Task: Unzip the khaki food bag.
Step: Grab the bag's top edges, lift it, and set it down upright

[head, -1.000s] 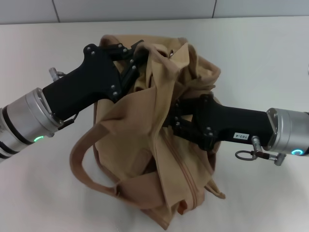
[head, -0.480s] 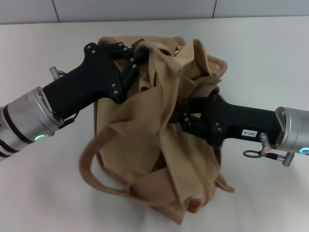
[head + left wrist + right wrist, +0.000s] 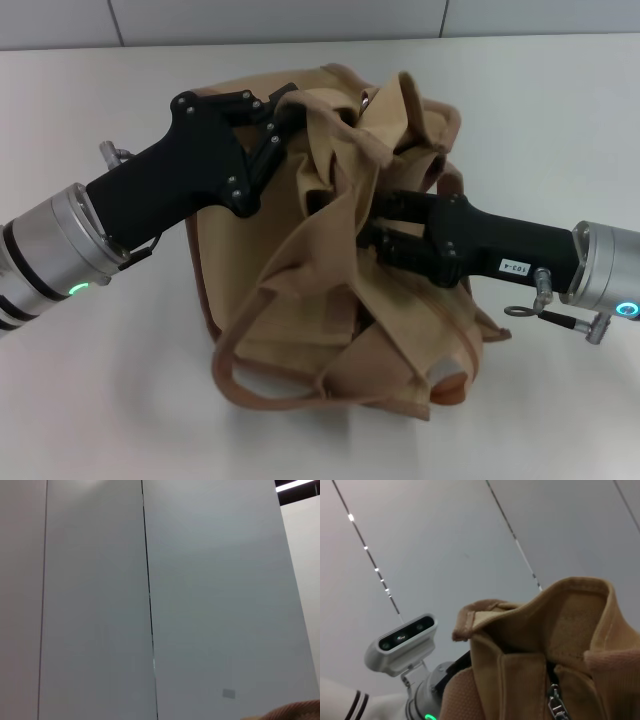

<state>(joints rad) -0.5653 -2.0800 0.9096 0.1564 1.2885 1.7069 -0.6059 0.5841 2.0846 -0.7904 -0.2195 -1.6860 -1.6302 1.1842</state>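
The khaki food bag lies crumpled on the white table between both grippers. The left gripper is clenched on the bag's far top edge. The right gripper is buried in the folds near the middle; I cannot tell its state. A webbing handle loops out below the left gripper.

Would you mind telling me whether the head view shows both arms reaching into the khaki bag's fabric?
Yes, the left gripper sits at the khaki food bag's far upper edge and the right gripper is buried in its central folds.
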